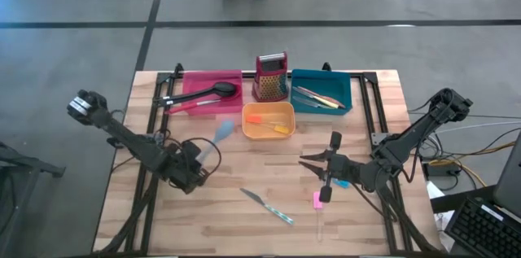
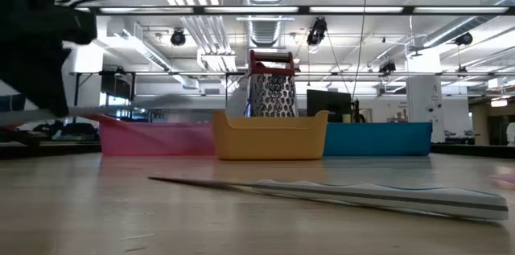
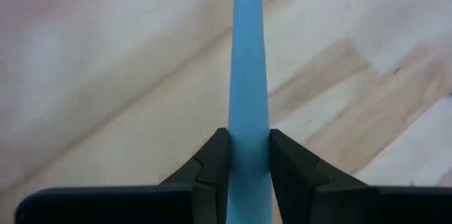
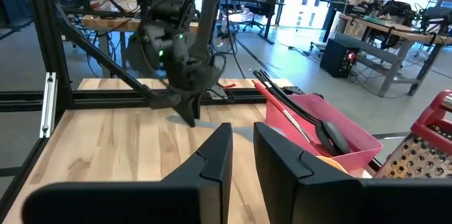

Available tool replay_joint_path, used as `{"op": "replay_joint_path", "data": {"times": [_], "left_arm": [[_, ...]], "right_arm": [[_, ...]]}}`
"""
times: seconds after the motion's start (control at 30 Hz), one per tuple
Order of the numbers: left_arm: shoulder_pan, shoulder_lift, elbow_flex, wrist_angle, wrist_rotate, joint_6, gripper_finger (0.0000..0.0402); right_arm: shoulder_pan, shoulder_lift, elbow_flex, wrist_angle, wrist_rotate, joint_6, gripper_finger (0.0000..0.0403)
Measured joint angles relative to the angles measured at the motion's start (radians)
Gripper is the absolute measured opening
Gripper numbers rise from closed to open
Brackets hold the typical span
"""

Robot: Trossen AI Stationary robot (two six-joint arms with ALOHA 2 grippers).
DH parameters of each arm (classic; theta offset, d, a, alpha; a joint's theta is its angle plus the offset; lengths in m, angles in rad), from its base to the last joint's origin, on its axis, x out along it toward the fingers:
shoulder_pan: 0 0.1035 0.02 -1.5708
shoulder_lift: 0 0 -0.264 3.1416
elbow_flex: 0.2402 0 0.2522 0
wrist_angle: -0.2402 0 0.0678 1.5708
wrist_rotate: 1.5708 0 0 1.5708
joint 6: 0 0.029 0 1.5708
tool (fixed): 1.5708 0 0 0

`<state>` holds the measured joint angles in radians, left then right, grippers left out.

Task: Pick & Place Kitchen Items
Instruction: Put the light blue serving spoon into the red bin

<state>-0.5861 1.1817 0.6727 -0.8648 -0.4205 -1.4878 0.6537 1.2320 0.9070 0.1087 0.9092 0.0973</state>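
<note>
Overhead, black spoon point(image 1: 213, 91) in pink tray point(image 1: 189, 84), likely knives in teal tray point(image 1: 342, 87); left pincer point(image 3: 248, 174) clamping blue spatula point(image 3: 248, 75).

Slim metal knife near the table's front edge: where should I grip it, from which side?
I would take the slim metal knife by its thicker striped handle, coming straight down with the fingers across its width. It lies flat and diagonal on the wooden table, so there is no gap beneath for a side approach. The left gripper is shut on a blue spatula.
</note>
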Motion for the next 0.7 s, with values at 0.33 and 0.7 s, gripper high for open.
{"op": "replay_joint_path", "data": {"times": [0.33, 0.7], "left_arm": [[0.065, -0.141, 0.178, -0.495, -0.070, 0.121, 0.0078], [0.424, -0.144, 0.378, -0.700, -0.117, 0.645, 0.0078]], "right_arm": [[0.001, 0.000, 0.000, 0.000, 0.000, 0.004, 0.0039], [0.001, 0.000, 0.000, 0.001, 0.000, 0.004, 0.0072]]}}
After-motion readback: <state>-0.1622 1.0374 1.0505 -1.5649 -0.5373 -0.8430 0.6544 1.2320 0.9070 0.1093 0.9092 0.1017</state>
